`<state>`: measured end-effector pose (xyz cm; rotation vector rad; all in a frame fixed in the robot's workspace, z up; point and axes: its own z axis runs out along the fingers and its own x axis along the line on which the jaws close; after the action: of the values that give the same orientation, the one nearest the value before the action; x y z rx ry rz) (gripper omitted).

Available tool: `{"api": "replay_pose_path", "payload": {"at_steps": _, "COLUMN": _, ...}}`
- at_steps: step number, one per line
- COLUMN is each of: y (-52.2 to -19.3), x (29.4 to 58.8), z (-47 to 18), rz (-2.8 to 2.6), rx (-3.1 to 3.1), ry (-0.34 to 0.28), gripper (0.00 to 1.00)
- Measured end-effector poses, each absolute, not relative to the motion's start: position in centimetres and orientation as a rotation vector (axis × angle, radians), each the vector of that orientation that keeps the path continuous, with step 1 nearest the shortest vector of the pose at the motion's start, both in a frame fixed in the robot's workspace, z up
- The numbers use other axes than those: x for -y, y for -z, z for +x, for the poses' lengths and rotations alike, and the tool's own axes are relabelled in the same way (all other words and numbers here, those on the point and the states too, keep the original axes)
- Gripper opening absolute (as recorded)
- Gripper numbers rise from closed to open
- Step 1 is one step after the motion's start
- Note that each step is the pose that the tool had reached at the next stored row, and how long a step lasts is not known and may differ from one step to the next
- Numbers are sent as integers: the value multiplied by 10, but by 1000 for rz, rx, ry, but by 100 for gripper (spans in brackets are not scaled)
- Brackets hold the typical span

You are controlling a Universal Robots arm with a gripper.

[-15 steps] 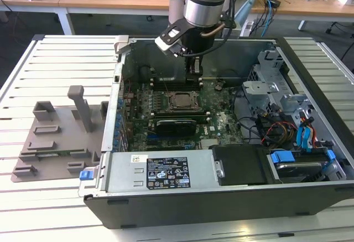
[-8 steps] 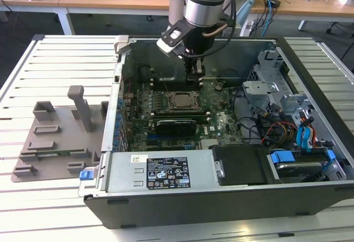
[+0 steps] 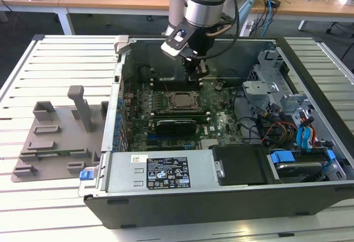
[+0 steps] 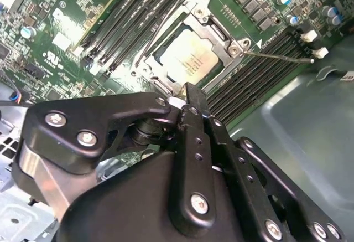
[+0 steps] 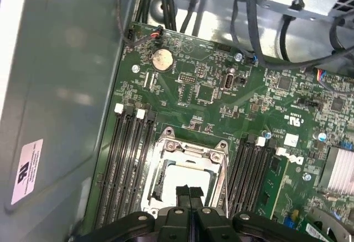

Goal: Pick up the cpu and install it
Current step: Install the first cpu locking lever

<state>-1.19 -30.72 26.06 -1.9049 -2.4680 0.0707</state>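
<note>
The cpu [image 3: 180,101] lies flat in its socket on the motherboard [image 3: 221,121] inside the open computer case [image 3: 221,206], silvery top up and ringed by the metal frame. The gripper [image 3: 193,73] hangs just above the socket's edge; in both wrist views its 2 black fingers [image 5: 182,195] meet tip to tip, gripping nothing. A grey tray [image 3: 55,137] sits outside the case on the exterior view's left

Gripper [image 5: 189,193] fingertips pressed together over cpu [image 5: 178,175] lying in socket frame [image 5: 191,148]; memory slots [image 5: 124,164] flanking, green motherboard [image 5: 204,81]
</note>
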Motion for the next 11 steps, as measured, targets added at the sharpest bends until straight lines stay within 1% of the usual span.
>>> {"api": "replay_pose_path", "payload": {"at_steps": 11, "y": -261, "x": 307, "z": -12, "rz": -1707, "rx": 2613, "ry": -73, "gripper": 11}}
